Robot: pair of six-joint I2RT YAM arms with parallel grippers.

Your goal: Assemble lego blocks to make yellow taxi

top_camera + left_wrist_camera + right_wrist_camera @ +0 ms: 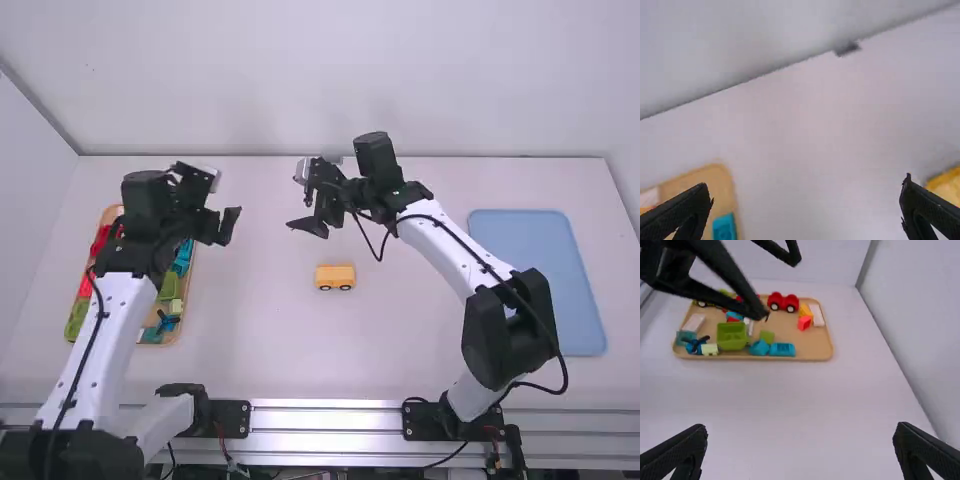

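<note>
Pale, plain walls [250, 90] are rising behind the bench and along its left side, meeting in a corner at the far left. Before them, the smooth off-white bench [250, 310] is spreading across the whole work area, and a silvery metal rail [330, 420] is running along its near edge, by the bases of both arms. On the right side of the bench, a flat light-blue rectangular panel [540, 285] is lying beyond the right arm. On the left side, a light wooden tray with rounded corners [812, 346] is holding the toy parts, the left arm crossing above it.

The left hand [224, 224] is hovering just to the right of the tray, fingers spread wide and holding nothing. The right hand [299, 213] is hanging over the far middle of the bench, its fingers also spread and gripping nothing.

Nearer the rail than the right hand, the small yellow toy taxi with dark wheels [335, 276] is sitting alone on the bench, touching neither hand. Inside the tray, a red wheeled base [783, 302], an open green plastic box [732, 336] and a turquoise block [782, 349] are resting.
</note>
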